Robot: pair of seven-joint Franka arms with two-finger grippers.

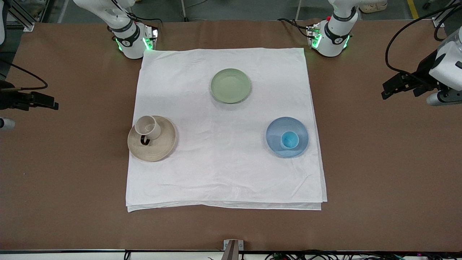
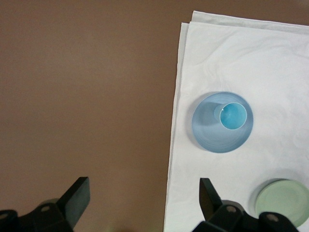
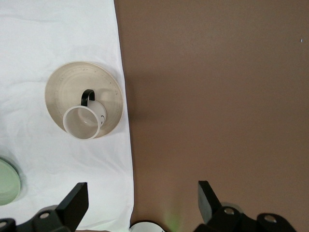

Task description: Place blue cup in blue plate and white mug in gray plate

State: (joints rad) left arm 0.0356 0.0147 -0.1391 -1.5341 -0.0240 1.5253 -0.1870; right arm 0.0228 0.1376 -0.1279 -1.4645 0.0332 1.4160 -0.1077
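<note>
The blue cup (image 1: 289, 139) stands upright in the blue plate (image 1: 276, 130) on the white cloth, toward the left arm's end. The white mug (image 1: 148, 127) stands on the gray plate (image 1: 163, 148), toward the right arm's end, its dark handle pointing at the front camera. My left gripper (image 1: 385, 91) is open and empty over the bare table off the cloth's edge; the left wrist view shows it (image 2: 143, 193) apart from the cup (image 2: 233, 116) and plate (image 2: 207, 133). My right gripper (image 1: 49, 102) is open and empty over the bare table; the right wrist view shows it (image 3: 141, 195) apart from the mug (image 3: 84, 121) and plate (image 3: 63, 87).
A sage-green plate (image 1: 230, 85) lies empty on the white cloth (image 1: 223, 169), farther from the front camera than both other plates. The brown table (image 1: 379, 173) surrounds the cloth. The arm bases stand at the table's back edge.
</note>
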